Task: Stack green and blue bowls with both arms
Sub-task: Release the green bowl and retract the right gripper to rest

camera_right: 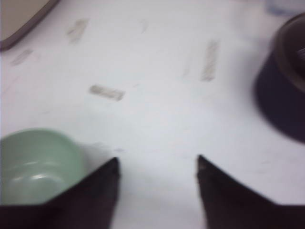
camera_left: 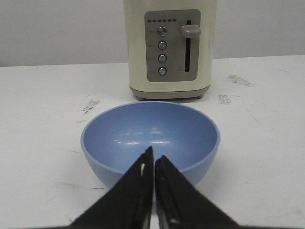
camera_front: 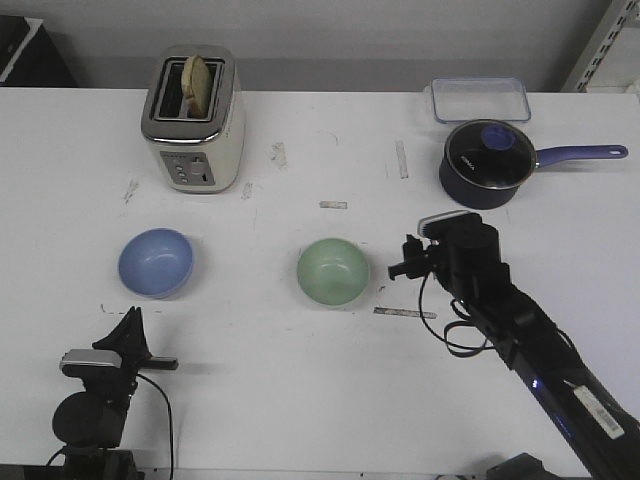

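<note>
Bowls: blue bowl (camera_front: pixel 155 263) & green bowl (camera_front: pixel 333 271) apart | L pincer (camera_left: pixel 153 157) together | R pincer (camera_right: pixel 157 164) apart

The blue bowl (camera_left: pixel 150 138) and green bowl (camera_front: pixel 333 271) look smooth and a bit shiny, the toaster (camera_front: pixel 193 122) has shiny metal on top, and the white table (camera_front: pixel 300 400) looks matt and scuffed.

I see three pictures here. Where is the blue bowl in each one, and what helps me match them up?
Front view: the blue bowl sits left of centre, in front of the toaster.
Left wrist view: it fills the middle, just beyond the closed left fingers.
Right wrist view: not in it; only the green bowl shows.
Shared landmark: the toaster, straight behind the blue bowl in the front and left wrist views.
</note>
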Robot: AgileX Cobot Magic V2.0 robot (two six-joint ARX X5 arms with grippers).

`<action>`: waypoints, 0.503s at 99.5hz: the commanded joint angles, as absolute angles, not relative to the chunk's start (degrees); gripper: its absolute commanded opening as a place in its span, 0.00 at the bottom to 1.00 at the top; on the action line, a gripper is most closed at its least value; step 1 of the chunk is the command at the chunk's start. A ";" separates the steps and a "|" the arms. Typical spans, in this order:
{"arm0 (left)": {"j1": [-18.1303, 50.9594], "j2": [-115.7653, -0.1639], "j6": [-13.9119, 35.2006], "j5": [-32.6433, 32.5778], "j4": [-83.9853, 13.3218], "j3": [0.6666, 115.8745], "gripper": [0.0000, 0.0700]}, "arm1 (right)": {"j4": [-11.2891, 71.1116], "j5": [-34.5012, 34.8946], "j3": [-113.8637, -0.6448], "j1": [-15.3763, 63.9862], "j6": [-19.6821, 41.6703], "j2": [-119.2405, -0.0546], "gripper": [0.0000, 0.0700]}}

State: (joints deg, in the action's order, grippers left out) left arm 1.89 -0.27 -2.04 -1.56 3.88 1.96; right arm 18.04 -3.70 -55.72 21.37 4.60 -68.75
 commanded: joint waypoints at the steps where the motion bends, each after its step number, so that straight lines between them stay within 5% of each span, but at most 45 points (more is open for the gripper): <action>1: 1.93 -0.19 -2.26 -1.58 4.75 0.71 0.00 | 14.94 -3.92 -53.80 20.03 1.85 -66.59 0.08; 50: 1.93 -0.19 -2.26 -1.58 4.75 0.71 0.00 | 1.10 -3.88 -33.17 4.01 1.93 -44.73 0.02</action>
State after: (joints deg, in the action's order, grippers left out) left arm 1.89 -0.27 -2.04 -1.56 3.88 1.96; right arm 2.37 -3.75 -34.44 4.69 2.70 -45.98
